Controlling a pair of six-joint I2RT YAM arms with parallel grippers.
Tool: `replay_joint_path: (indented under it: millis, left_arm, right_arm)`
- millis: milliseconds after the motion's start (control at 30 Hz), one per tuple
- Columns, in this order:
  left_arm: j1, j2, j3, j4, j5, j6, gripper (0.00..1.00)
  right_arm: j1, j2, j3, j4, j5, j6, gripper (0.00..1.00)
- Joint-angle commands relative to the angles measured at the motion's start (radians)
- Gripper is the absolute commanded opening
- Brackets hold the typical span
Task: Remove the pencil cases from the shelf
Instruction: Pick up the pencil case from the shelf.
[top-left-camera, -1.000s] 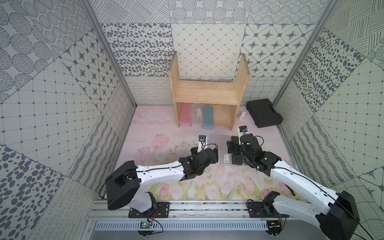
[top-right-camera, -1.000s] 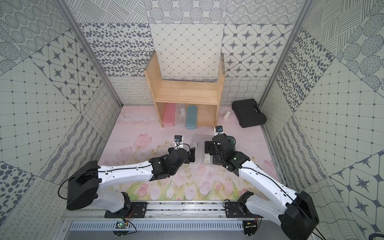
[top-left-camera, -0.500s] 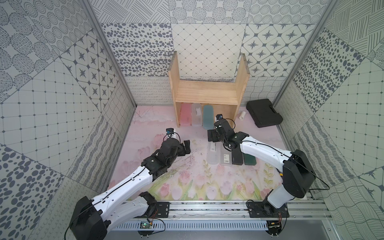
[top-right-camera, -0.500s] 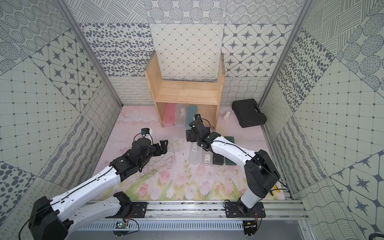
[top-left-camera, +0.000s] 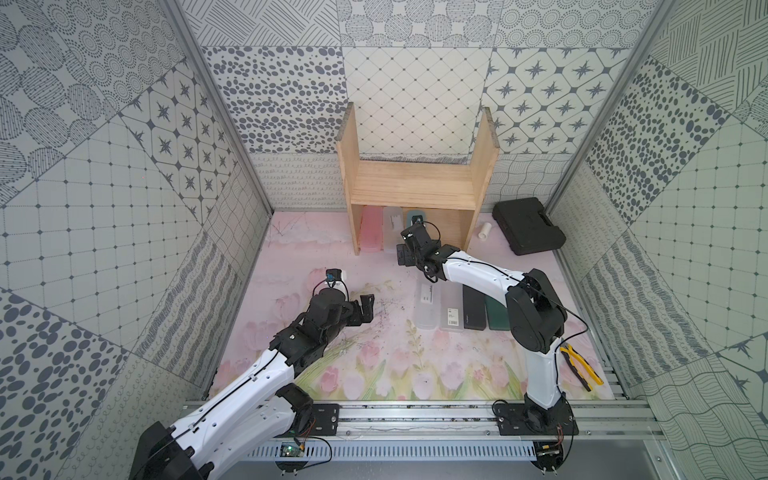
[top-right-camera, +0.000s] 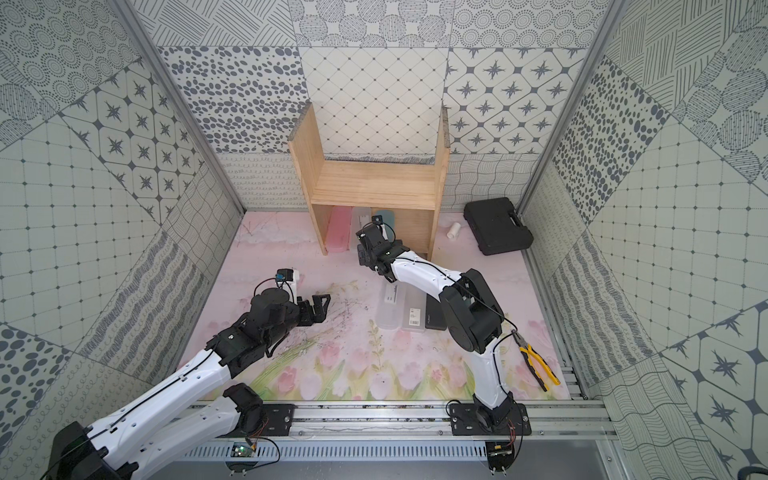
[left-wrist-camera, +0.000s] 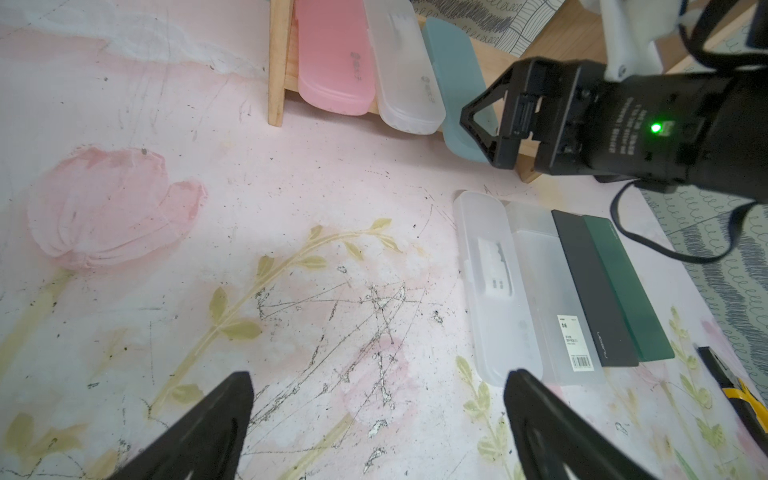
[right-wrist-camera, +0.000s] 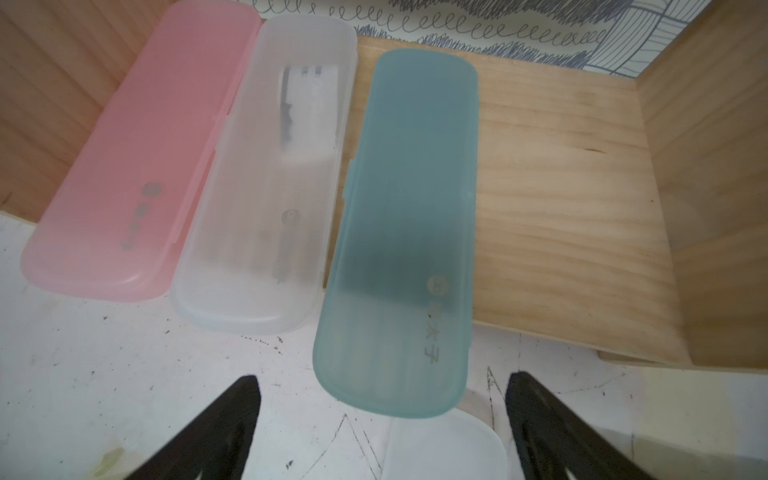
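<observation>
The light wooden shelf (top-left-camera: 411, 191) stands at the back. On its bottom board lie three pencil cases: pink (right-wrist-camera: 137, 166), frosted clear (right-wrist-camera: 270, 187) and light blue (right-wrist-camera: 407, 232), their near ends overhanging the mat. My right gripper (right-wrist-camera: 382, 380) is open just in front of the light blue case, whose near end reaches between the fingertips without touching them. Several more cases lie in a row on the mat: two frosted clear (left-wrist-camera: 494, 286), black (left-wrist-camera: 594, 291), dark green (left-wrist-camera: 627, 291). Left of that row, my left gripper (left-wrist-camera: 376, 378) hangs open and empty over the mat.
A large black moulded case (top-left-camera: 528, 226) and a small white cylinder (top-left-camera: 485, 231) sit right of the shelf. Yellow-handled pliers (top-left-camera: 579, 365) lie at the mat's near right edge. Patterned walls close in on three sides.
Both grippers have left the row of cases on the mat. The right arm has swung forward to the shelf's bottom board. The left arm has drawn back to the left.
</observation>
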Motion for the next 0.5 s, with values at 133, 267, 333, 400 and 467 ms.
replay_joint_path:
  millis: [133,267,333,400,467]
  left_arm:
    - [0.006,-0.004,0.001,-0.004,0.022,0.027,0.99]
    - [0.006,-0.006,0.001,-0.006,0.022,0.025,1.00]
    - [0.006,-0.006,0.001,-0.004,0.023,0.025,1.00]
    - [0.005,-0.006,0.001,-0.004,0.022,0.024,0.99]
    - [0.006,-0.005,0.001,-0.006,0.021,0.024,1.00]
  right_arm:
    - [-0.026,0.079,0.090,-0.041,-0.001,0.007,0.96]
    - [-0.037,0.092,0.094,-0.049,-0.018,0.017,0.95]
    - [-0.041,0.095,0.094,-0.053,-0.016,0.018,0.95]
    - [-0.044,0.102,0.097,-0.061,-0.021,0.020,0.95]
    - [-0.049,0.110,0.104,-0.072,-0.022,0.024,0.95]
